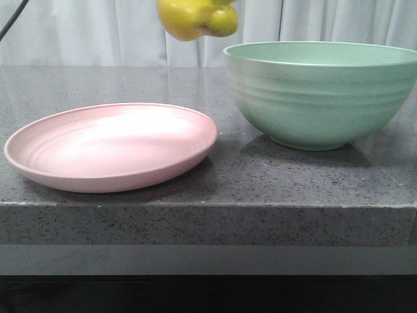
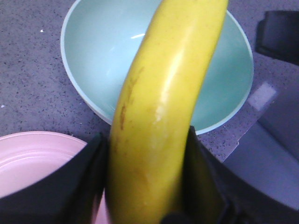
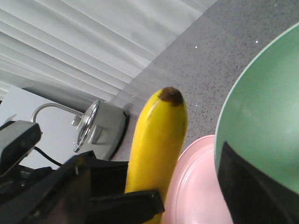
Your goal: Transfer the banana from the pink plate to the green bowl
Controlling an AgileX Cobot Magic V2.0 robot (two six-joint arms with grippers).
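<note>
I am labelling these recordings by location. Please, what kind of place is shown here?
Probably a kitchen-style test bench rather than a real home kitchen: a speckled dark stone counter, a pale curtain close behind it, and tableware, a pink plate and a green bowl.

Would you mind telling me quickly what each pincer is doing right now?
Left pincer: closed on the banana.
Right pincer: cannot be told; only one finger shows.
</note>
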